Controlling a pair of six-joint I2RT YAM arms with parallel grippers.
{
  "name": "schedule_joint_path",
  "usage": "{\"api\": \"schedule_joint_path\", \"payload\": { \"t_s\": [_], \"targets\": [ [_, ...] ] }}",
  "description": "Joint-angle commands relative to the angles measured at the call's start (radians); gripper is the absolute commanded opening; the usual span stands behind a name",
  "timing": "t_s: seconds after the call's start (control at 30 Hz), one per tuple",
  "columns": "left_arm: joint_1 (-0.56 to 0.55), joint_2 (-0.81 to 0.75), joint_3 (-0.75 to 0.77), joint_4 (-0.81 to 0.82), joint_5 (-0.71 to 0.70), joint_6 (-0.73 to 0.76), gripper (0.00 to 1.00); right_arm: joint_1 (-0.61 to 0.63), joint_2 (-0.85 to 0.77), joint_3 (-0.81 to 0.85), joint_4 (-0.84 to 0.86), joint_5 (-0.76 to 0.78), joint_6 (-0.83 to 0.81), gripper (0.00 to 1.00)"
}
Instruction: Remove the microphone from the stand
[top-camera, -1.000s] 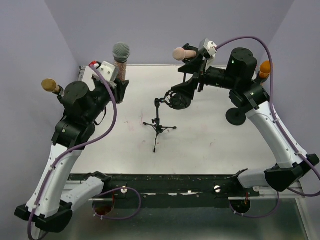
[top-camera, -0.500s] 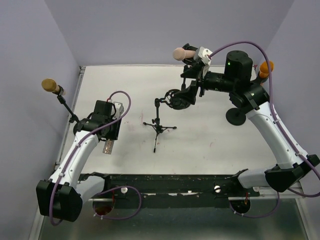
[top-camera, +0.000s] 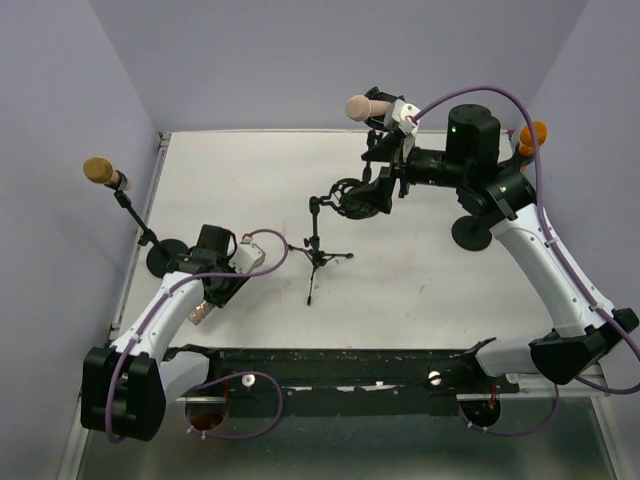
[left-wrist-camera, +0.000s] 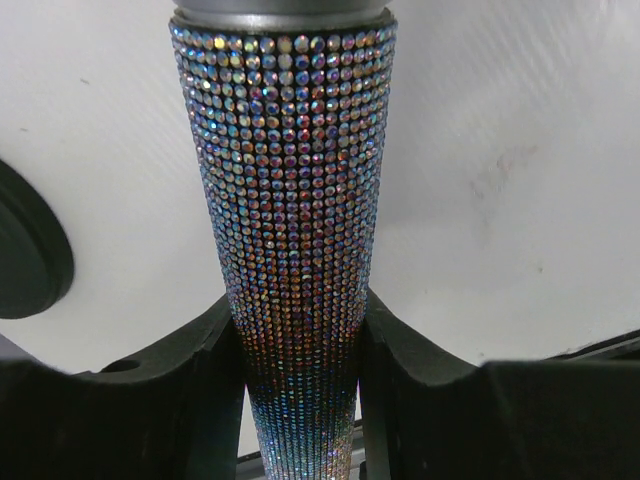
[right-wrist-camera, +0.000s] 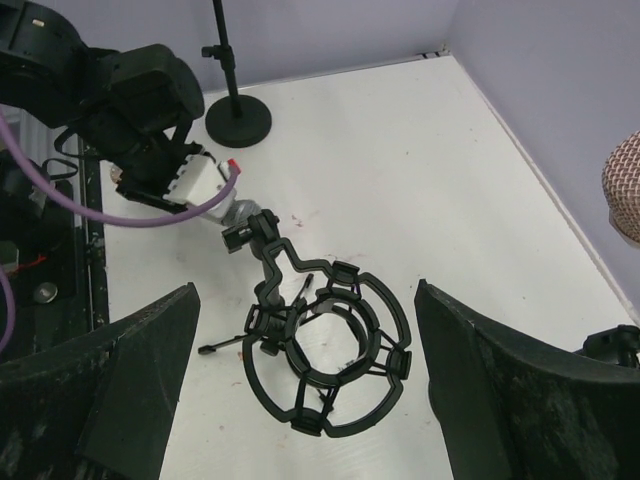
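Fingers (left-wrist-camera: 195, 390) of the left gripper (left-wrist-camera: 298, 335) are clamped on the narrow shaft of the rhinestone-covered microphone (left-wrist-camera: 285, 180), one black pad on either side, with the body widening toward the wrist camera over the white table (left-wrist-camera: 520, 150). Seen from above, this grip lies low at the table's 8 o'clock, well apart from the tripod desk stand (top-camera: 318, 252) near the centre; whether the microphone touches the table cannot be told. A round black stand base (top-camera: 163, 257) sits just beside the left wrist at its 10 o'clock, and its pole carries a tan foam-capped microphone (top-camera: 98, 170). The tripod's arm rises toward 1 o'clock and ends in a black shock mount (right-wrist-camera: 325, 355), an open ring with the table visible through it. The right gripper (right-wrist-camera: 305, 292) hovers above this mount, its fingers (right-wrist-camera: 140, 360) spread wide on either side. Farther back, a pink microphone (top-camera: 360, 106) stands at 12 o'clock and an orange microphone (top-camera: 531, 131) at 2 o'clock.
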Motion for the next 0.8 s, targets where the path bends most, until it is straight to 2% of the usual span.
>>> {"api": "schedule_joint_path", "payload": {
  "t_s": [0.0, 0.13, 0.2, 0.23, 0.3, 0.53, 0.57, 0.6, 0.77],
  "targets": [
    [0.006, -0.087, -0.130, 0.034, 0.045, 0.203, 0.09, 0.006, -0.020, -0.020, -0.016, 0.017, -0.016, 0.96],
    [0.006, -0.067, -0.193, 0.094, 0.037, 0.220, 0.13, 0.006, -0.018, -0.035, -0.016, 0.008, -0.015, 0.96],
    [0.006, -0.038, -0.194, 0.115, 0.032, 0.208, 0.26, 0.006, -0.015, -0.037, -0.017, 0.001, -0.018, 0.95],
    [0.006, -0.024, -0.193, 0.117, 0.036, 0.203, 0.39, 0.004, -0.015, -0.037, -0.019, -0.001, -0.019, 0.95],
    [0.006, -0.001, -0.191, 0.121, 0.049, 0.181, 0.52, 0.004, -0.017, -0.043, -0.028, -0.002, -0.036, 0.96],
    [0.000, -0.013, -0.220, 0.111, 0.078, 0.183, 0.76, 0.006, -0.027, -0.046, -0.060, 0.007, -0.064, 0.96],
    [-0.003, -0.022, -0.210, 0.093, 0.077, 0.189, 0.77, 0.004, -0.028, -0.045, -0.068, 0.008, -0.067, 0.96],
    [-0.006, -0.030, -0.195, 0.067, 0.080, 0.198, 0.83, 0.006, -0.028, -0.038, -0.074, 0.011, -0.070, 0.96],
    [-0.018, -0.105, -0.041, -0.056, 0.156, 0.232, 0.87, 0.007, 0.008, 0.037, -0.172, -0.030, -0.171, 0.96]
  ]
}}
